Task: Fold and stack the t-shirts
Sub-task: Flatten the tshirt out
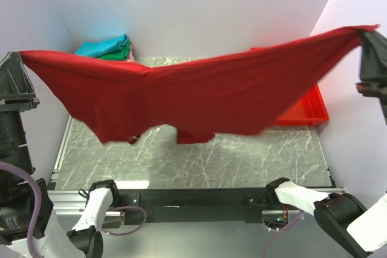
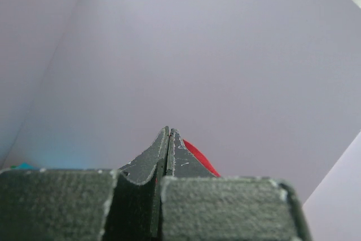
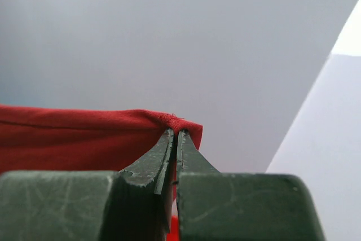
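The left gripper (image 1: 22,55) and right gripper (image 1: 365,32) each pinch an end of the dark red t-shirt (image 1: 205,95), spread in the air above the marble table (image 1: 242,158); folded t-shirts (image 1: 106,48) lie back left, a red tray (image 1: 309,110) back right.

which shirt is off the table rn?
Dark red t-shirt: stretched mid-air between left pincer and right pincer. Teal t-shirt and green t-shirt lie folded, far-left corner.

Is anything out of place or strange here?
Nothing is damaged or spilled. The red t-shirt hangs in the air between the left gripper and the right gripper, sagging in the middle, its lower edge uneven.
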Robot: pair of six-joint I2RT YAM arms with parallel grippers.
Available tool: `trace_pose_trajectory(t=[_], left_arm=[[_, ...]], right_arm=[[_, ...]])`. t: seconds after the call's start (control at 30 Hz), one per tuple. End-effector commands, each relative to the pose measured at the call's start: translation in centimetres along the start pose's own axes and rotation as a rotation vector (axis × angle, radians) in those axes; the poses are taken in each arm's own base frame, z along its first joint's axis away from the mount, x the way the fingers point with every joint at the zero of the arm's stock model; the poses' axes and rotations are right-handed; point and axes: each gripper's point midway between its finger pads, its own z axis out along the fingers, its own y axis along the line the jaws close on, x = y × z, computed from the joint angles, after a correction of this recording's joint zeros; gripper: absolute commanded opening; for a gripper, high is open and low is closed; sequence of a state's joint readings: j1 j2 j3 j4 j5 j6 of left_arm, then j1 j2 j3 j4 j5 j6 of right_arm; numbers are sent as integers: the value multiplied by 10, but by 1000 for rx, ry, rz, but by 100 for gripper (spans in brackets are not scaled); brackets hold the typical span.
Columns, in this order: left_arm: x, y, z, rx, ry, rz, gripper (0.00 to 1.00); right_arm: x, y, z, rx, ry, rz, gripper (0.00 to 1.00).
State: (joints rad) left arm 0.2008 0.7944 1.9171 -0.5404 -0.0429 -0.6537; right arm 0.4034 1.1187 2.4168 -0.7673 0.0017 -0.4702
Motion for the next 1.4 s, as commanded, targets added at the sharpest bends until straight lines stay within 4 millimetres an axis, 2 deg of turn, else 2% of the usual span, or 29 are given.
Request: trace_pose_trajectory(t=[0.0, 0.1, 0.2, 0.23, 0.3, 0.33, 0.37, 0.4, 0.43, 0.47, 0.5, 0.53, 0.57, 0.6, 0.63, 0.67, 0.7, 0.73, 0.77, 0.8, 0.83, 0.87, 0.9, 0.93, 0.97, 1.03, 1.13, 1.23, 1.37], left_arm=[[-8, 1, 7, -22, -26, -25, 1], [-3, 5, 17, -35, -16, -16, 1], [14, 17, 33, -58, 17, 2, 1], [21, 21, 41, -61, 30, 8, 1], [48, 38, 53, -89, 80, 18, 1], [61, 47, 58, -107, 100, 23, 1], [70, 53, 65, -107, 104, 25, 1], [106, 76, 72, -148, 179, 34, 1], [127, 88, 77, -162, 220, 34, 1], [165, 113, 79, -203, 294, 36, 1], [194, 128, 81, -214, 356, 31, 1], [220, 142, 80, -233, 407, 23, 1], [260, 170, 72, -278, 476, 20, 1], [292, 188, 68, -302, 541, 5, 1], [315, 202, 62, -325, 584, -3, 0], [347, 227, 46, -378, 650, -3, 0], [371, 244, 44, -407, 679, -15, 0], [388, 254, 38, -421, 711, -23, 0], [406, 269, 29, -456, 748, -21, 0], [428, 285, 25, -491, 787, -27, 0], [440, 292, 22, -506, 813, -28, 0], [447, 298, 23, -518, 825, -25, 0], [463, 310, 19, -545, 862, -19, 0], [469, 316, 20, -556, 874, -12, 0], [470, 316, 27, -554, 872, -9, 0], [483, 325, 26, -566, 907, 6, 0], [488, 329, 37, -554, 914, 26, 0], [493, 333, 37, -552, 928, 40, 0], [488, 330, 49, -526, 902, 57, 0]], right_arm=[[10, -6, 18, 49, 21, -21, 0], [20, -1, 28, 38, 48, -23, 0], [41, 9, 42, 13, 94, -26, 0], [59, 18, 53, -5, 124, -26, 0], [73, 24, 63, -6, 129, -29, 0], [106, 39, 72, -36, 194, -31, 0], [121, 46, 77, -49, 218, -31, 0], [155, 57, 85, -65, 276, -25, 0], [171, 66, 89, -96, 293, -10, 0], [195, 75, 95, -111, 331, 18, 0], [214, 77, 103, -106, 343, 21, 0], [257, 91, 103, -131, 421, 34, 0], [291, 106, 109, -171, 473, 51, 0], [329, 118, 109, -187, 521, 53, 0], [351, 126, 111, -196, 551, 57, 0], [392, 141, 113, -229, 614, 63, 0], [416, 150, 112, -244, 648, 63, 0], [439, 159, 114, -254, 667, 62, 0], [482, 176, 112, -284, 740, 64, 0], [500, 181, 116, -284, 761, 63, 0], [517, 187, 118, -292, 787, 64, 0], [557, 201, 111, -316, 865, 61, 0], [567, 202, 117, -306, 878, 55, 0], [580, 204, 118, -307, 899, 53, 0], [606, 214, 112, -323, 949, 54, 0], [627, 221, 112, -333, 992, 52, 0], [641, 225, 115, -330, 1019, 55, 0], [645, 222, 122, -314, 1021, 52, 0], [641, 213, 137, -270, 999, 53, 0]])
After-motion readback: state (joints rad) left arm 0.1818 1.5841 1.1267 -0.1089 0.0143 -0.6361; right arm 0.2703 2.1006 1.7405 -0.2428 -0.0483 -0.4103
